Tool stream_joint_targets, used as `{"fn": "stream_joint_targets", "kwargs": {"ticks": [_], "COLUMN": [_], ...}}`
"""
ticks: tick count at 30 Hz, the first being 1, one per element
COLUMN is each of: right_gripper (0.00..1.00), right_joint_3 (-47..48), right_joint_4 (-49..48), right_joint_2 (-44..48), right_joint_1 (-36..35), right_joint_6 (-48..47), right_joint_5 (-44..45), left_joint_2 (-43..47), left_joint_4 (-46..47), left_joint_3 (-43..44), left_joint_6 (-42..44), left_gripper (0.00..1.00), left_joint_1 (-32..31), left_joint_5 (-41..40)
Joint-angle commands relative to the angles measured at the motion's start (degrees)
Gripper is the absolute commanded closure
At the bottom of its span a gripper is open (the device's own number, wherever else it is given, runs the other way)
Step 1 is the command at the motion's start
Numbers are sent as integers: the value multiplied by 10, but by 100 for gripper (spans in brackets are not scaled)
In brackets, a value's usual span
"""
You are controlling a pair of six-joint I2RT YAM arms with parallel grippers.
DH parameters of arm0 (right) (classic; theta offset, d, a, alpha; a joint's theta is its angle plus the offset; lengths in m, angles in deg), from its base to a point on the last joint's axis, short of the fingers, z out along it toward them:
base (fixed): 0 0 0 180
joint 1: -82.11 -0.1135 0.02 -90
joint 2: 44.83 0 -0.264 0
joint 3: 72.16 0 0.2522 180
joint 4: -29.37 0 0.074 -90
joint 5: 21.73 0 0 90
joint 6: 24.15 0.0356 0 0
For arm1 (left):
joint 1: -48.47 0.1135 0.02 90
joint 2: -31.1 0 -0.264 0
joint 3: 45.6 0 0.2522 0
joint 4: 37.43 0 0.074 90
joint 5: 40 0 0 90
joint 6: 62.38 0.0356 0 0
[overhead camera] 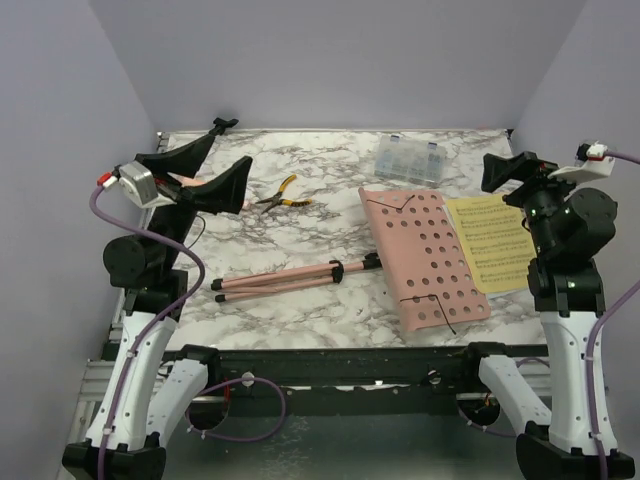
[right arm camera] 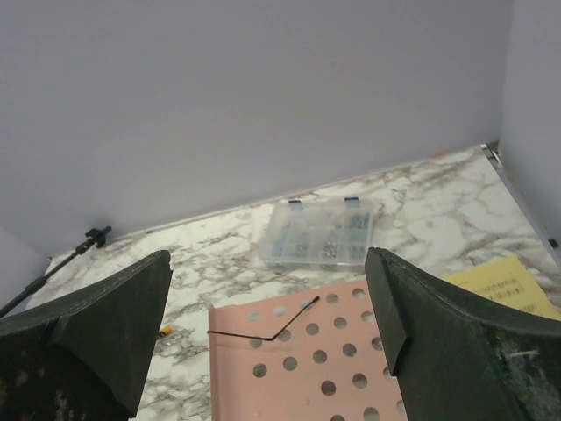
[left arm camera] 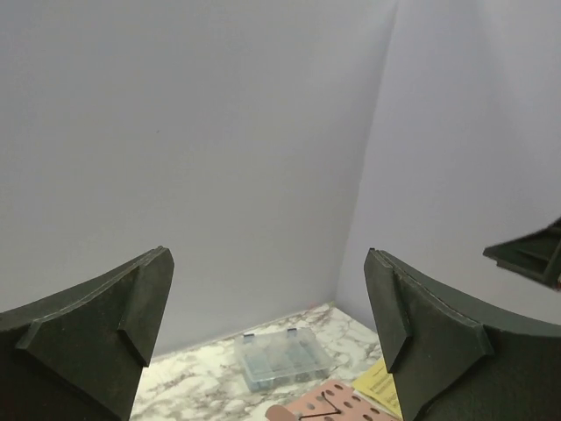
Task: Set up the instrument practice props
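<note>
— Both gripping anything?
— No. The left pincer and right pincer hang empty, jaws apart.
— And the music stand?
— Flat on the worktop, with the yellow music sheet just beside it.

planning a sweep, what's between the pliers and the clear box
Only bare marble table between pliers and box, seen in the top view.

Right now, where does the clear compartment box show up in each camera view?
Top external: clear compartment box sits in the upper part of the picture, right of centre.
Left wrist: it is at the bottom centre.
Right wrist: it is in the middle of the picture.
Shared landmark: the pink perforated music stand lies flat just below the box in every view.
</note>
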Motion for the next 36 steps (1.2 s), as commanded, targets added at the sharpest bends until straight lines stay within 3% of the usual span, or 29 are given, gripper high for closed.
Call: {"fn": "stream_joint_targets", "kwargs": {"ticks": [1, 5, 6, 10, 13, 16, 22, 25, 31, 36], "right_gripper": [0, 0, 0, 0, 0, 0, 0, 0, 0, 0], "right_joint_3": [46, 61, 62, 72, 58, 34, 2, -2, 5, 1], "right_joint_4": [98, 140, 148, 195, 210, 211, 214, 212, 212, 214], "right_joint_2": [-33, -57, -62, -91, -103, -103, -93, -91, -83, -69], "right_joint_1": [3, 3, 4, 3, 4, 3, 4, 3, 4, 3], "right_joint_6": [18, 25, 26, 41, 46, 49, 58, 63, 65, 63], "right_joint_5": [70, 38, 29, -22, -50, -76, -94, -95, -92, -97], "left_joint_2": [-10, -47, -55, -39, -21, -61, -233, -307, -433, -547], "left_joint_4": [-196, -413, -448, -455, -364, -365, -490, -541, -549, -452], "left_joint_3": [75, 161, 174, 139, 83, 85, 179, 216, 242, 259], "left_joint_6": [-69, -196, -211, -264, -276, -311, -310, -322, -378, -413], "left_gripper": [1, 1, 1, 1, 1, 1, 1, 1, 1, 1], "left_joint_1": [2, 3, 3, 3, 4, 3, -7, -55, -223, -282], "left_joint_5": [-163, -324, -334, -335, -262, -200, -72, -77, -223, -168]}}
